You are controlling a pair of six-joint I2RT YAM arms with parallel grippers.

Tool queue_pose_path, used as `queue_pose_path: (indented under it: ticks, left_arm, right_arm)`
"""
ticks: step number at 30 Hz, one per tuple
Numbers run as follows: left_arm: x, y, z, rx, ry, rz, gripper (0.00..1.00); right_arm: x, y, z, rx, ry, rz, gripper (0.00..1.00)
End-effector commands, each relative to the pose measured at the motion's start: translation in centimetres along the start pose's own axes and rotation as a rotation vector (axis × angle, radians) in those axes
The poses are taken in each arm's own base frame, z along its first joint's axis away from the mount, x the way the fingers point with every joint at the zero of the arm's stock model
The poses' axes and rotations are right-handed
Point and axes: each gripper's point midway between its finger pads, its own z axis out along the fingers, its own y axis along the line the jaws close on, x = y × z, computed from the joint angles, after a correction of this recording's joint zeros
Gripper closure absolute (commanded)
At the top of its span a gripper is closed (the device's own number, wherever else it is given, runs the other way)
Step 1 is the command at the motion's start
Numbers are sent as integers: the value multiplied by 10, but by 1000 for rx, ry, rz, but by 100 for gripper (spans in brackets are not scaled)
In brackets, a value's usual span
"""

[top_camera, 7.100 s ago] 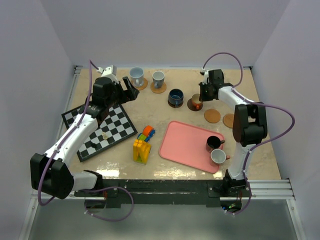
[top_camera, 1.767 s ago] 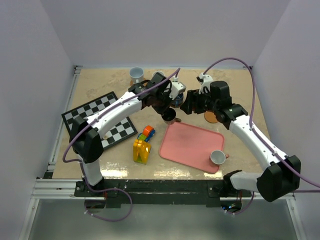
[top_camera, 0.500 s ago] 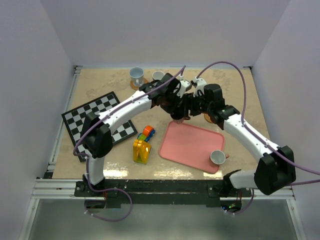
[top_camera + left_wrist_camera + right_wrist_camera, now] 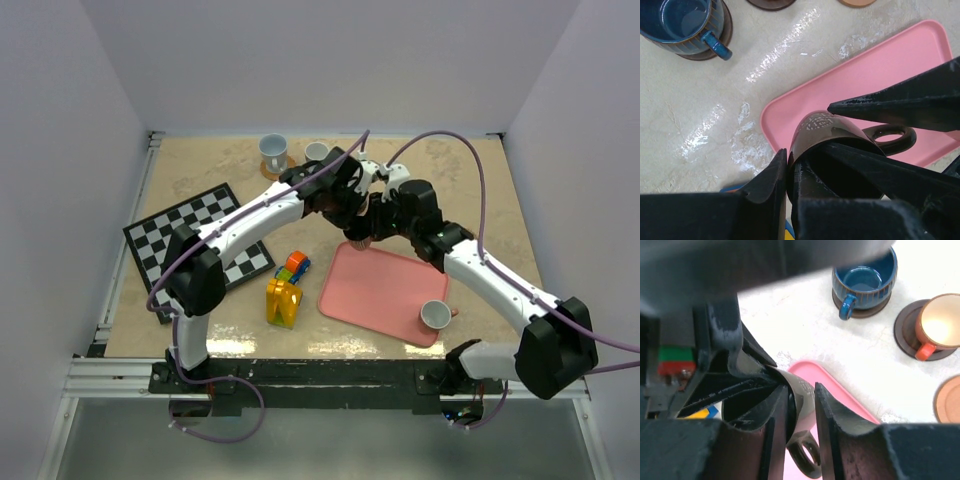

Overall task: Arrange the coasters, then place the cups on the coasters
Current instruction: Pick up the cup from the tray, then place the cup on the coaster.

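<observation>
A black cup point(image 4: 825, 127) hangs over the far-left corner of the pink tray point(image 4: 385, 290). My left gripper point(image 4: 787, 170) is shut on its wall, one finger inside and one outside. My right gripper point(image 4: 802, 405) straddles the opposite wall of the black cup point(image 4: 810, 385); its inner finger lies against the wall, and a narrow gap shows at the outer finger. A navy cup point(image 4: 865, 280) and a tan cup point(image 4: 940, 325) each stand on a dark coaster. A bare orange coaster point(image 4: 947, 400) lies to the right. Two pale cups point(image 4: 272, 150) stand at the back.
A grey-white cup point(image 4: 434, 314) stands in the tray's near-right corner. A checkerboard point(image 4: 190, 250) lies at the left, with colourful toy blocks point(image 4: 285, 295) beside the tray. Both arms cross over the middle of the table.
My right gripper has narrowed its jaws around the black cup's wall and edged left. The left gripper has kept hold of the cup in the same place.
</observation>
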Motion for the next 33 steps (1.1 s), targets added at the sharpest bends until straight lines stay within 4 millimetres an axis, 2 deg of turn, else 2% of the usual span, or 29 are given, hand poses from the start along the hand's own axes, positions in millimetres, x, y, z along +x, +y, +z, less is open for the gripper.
queue_pose_path:
  ticks: [1, 4, 7, 12, 15, 18, 21, 24, 33]
  left_arm:
    - [-45, -13, -27, 36, -172, -28, 100]
    - [-46, -14, -32, 37, -193, -46, 100]
    - [-46, -15, -36, 40, -215, -68, 98]
    - [-43, -13, -42, 32, -244, -107, 85]
    - [-39, -12, -46, 25, -255, -130, 70]
    - [-35, -8, -52, 8, -279, -154, 54]
    - [-36, -5, -65, -6, -325, -173, 45]
    - [-42, 3, -84, -44, -398, -198, 38]
    - [-53, 60, -155, -304, -627, -288, 29]
  right_arm:
    - [21, -8, -1, 35, 45, -50, 72]
    - [22, -2, -1, 19, 46, -51, 80]
    - [27, -2, 0, 22, 61, -32, 100]
    - [27, -7, -5, 63, 39, 48, 100]
    - [28, -9, -11, 93, 10, 133, 100]
    - [26, -21, -18, 166, -16, 174, 100]
    - [22, -30, -22, 224, -43, 202, 100]
    - [9, -39, -29, 289, -92, 257, 100]
    - [-33, -88, -49, 591, -293, 475, 100]
